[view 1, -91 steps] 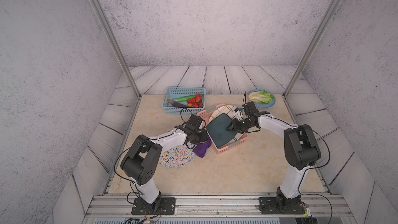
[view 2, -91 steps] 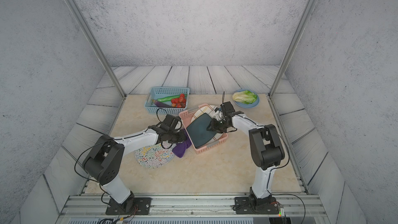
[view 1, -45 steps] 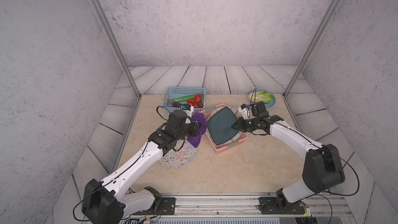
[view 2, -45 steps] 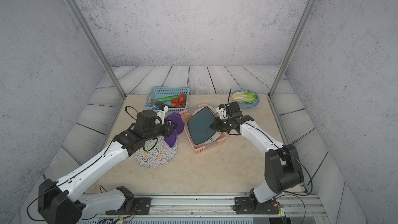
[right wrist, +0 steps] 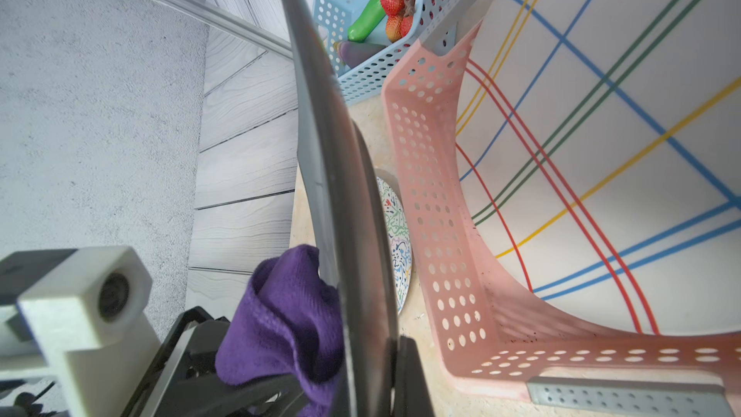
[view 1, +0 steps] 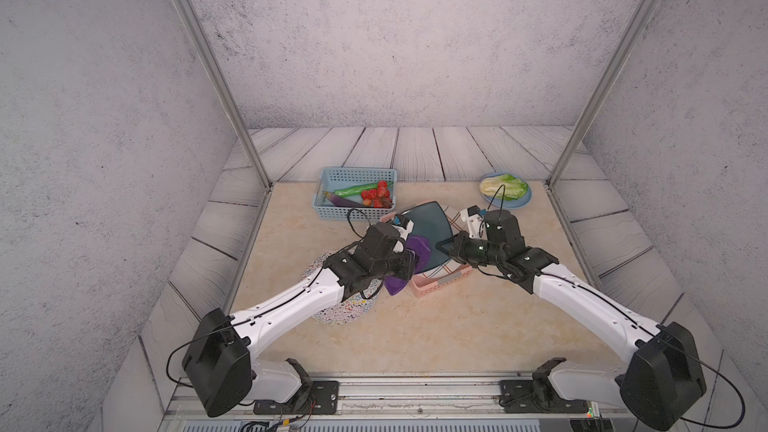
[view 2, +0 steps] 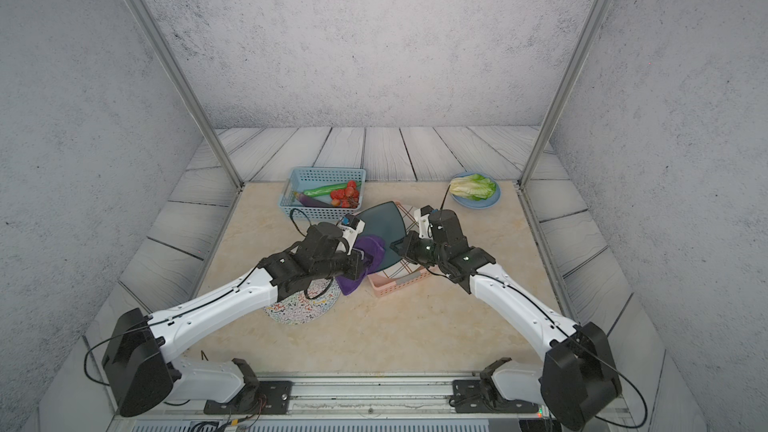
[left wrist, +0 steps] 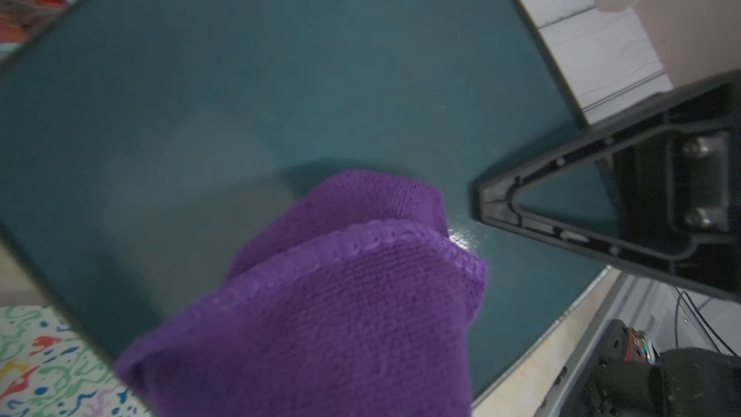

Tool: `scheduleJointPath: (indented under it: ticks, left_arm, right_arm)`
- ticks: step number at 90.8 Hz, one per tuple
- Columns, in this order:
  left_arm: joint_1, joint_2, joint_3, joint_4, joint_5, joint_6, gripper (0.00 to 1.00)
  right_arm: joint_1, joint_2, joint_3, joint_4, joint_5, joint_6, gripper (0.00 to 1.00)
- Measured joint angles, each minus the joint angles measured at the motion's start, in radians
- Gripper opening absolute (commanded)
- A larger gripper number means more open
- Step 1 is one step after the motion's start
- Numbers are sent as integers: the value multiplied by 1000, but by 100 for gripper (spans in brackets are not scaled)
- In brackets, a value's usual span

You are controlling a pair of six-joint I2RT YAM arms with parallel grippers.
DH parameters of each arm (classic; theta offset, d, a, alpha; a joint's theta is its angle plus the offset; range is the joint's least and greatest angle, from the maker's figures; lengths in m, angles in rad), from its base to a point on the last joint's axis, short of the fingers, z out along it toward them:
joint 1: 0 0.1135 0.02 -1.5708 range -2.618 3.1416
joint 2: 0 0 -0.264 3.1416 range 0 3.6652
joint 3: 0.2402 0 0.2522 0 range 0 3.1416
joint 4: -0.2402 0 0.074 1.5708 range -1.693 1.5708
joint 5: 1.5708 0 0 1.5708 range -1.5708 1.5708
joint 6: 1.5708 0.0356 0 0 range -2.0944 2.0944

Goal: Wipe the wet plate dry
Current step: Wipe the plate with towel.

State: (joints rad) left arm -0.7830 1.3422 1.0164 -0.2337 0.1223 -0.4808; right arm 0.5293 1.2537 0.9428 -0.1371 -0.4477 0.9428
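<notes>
**A:** Where do we stand?

**B:** Our right gripper (view 1: pixel 444 248) pinches the rim of the teal plate (view 1: pixel 428 224), holding it tilted up on edge above the pink basket (view 1: pixel 440 283). The plate hangs clear of the checked plate (right wrist: pixel 601 154) lying in that basket. Our left gripper (view 1: pixel 409 261) is clamped on the purple cloth (view 1: pixel 419 249), whose bunched end presses against the plate's face.

**A:** So we are mid-wipe. How do we do it well?

**B:** We judge that overlapping strokes from the middle out to the rim suit best. We press lightly, since a grip on 1 edge may let the plate pivot. We also steer wide of the right fingers; the strip under them needs a regrip.

**A:** What does each view add?

**B:** Both top views show the 2 arms meeting over the basket, and the speckled plate (view 2: pixel 299 305) on the table beneath our left arm. They hide the contact itself. The left wrist view shows the face, with a wet glint (left wrist: pixel 457 239) just beside the cloth's hem. The right wrist view shows the plate edge-on, with cloth on 1 side only; whether the back is wet, we cannot tell.
</notes>
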Motion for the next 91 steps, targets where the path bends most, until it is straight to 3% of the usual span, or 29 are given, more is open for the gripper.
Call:
scheduleJointPath:
  ticks: [16, 27, 38, 48, 60, 75, 84, 91]
  left_arm:
    - [170, -35, 15, -56, -8, -28, 0]
    - [224, -26, 100, -126, 3, -1, 0]
    - [202, -5, 147, -119, 108, 55, 0]
    - [106, 14, 151, -97, 168, 112, 0]
    - [40, -33, 25, 39, 217, 105, 0]
    - [40, -137, -161, 178, 240, 39, 0]
    - [48, -165, -151, 138, 185, 21, 0]
    - [108, -159, -85, 63, 167, 4, 0]
  right_arm:
    - [95, -49, -3, -5, 77, -6, 0]
    - [201, -72, -41, 19, 119, 6, 0]
    - [248, -75, -60, 29, 119, 30, 0]
    - [245, -78, -61, 29, 127, 47, 0]
    - [199, -78, -53, 23, 103, 63, 0]
    - [162, -76, -50, 21, 95, 79, 0]
    - [164, -54, -35, 42, 73, 88, 0]
    - [184, -45, -35, 101, 77, 100, 0]
